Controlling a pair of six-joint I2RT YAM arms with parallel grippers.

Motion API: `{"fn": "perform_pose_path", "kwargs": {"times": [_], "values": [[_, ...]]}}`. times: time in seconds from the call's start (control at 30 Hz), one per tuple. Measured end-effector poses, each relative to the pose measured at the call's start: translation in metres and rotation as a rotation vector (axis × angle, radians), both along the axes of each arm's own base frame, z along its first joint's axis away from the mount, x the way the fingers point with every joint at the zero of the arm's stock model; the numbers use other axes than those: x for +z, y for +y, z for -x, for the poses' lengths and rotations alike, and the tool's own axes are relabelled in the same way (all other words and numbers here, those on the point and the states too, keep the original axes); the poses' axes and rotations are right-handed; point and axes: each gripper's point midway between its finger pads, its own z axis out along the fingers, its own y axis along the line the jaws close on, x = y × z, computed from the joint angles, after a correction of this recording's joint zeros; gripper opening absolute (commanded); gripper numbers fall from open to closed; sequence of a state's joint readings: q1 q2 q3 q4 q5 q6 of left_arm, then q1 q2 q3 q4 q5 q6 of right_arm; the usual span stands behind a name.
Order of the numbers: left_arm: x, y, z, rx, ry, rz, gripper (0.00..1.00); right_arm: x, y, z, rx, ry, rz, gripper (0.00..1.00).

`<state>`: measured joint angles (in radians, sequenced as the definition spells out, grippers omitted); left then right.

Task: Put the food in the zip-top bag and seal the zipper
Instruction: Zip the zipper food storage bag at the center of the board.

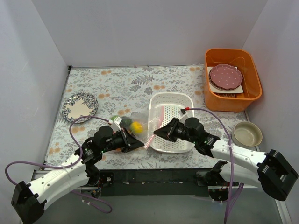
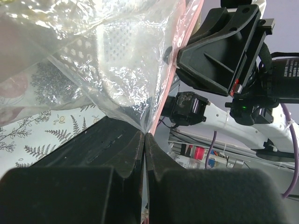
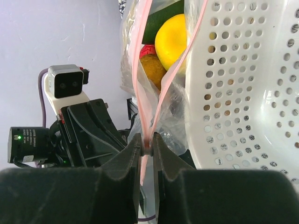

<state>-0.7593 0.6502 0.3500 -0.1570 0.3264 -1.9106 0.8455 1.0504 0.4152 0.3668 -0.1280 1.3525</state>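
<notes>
Right wrist view: food bagged, sealing in hand.
Near the surface's near edge, left fingers clamp the bag, right fingers pinch its zipper; next, slide along the gaping strip.

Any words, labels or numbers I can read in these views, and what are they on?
Nothing can be read clearly in any view.
Faint white print on the black camera body on the right arm: too small to read.
Coloured labels near the arm bases, left wrist view: blurred, unreadable.

Top camera looks down; close wrist cameras face each other across the bag.
</notes>
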Motion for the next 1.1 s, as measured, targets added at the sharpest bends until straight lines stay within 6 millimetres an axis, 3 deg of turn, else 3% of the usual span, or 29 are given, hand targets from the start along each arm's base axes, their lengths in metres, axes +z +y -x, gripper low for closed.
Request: {"fn": "perform_pose_path", "kwargs": {"times": [0.6,1.1], "values": [[0.003,0.009,0.005,0.018,-0.007,-0.004,0.00,-0.005,-0.011,-0.023,-0.027,0.001,0.000,0.05],[-0.001,0.011,-0.002,0.060,0.002,-0.027,0.00,-0.003,-0.007,-0.038,-0.009,-0.007,-0.009,0.05]]}}
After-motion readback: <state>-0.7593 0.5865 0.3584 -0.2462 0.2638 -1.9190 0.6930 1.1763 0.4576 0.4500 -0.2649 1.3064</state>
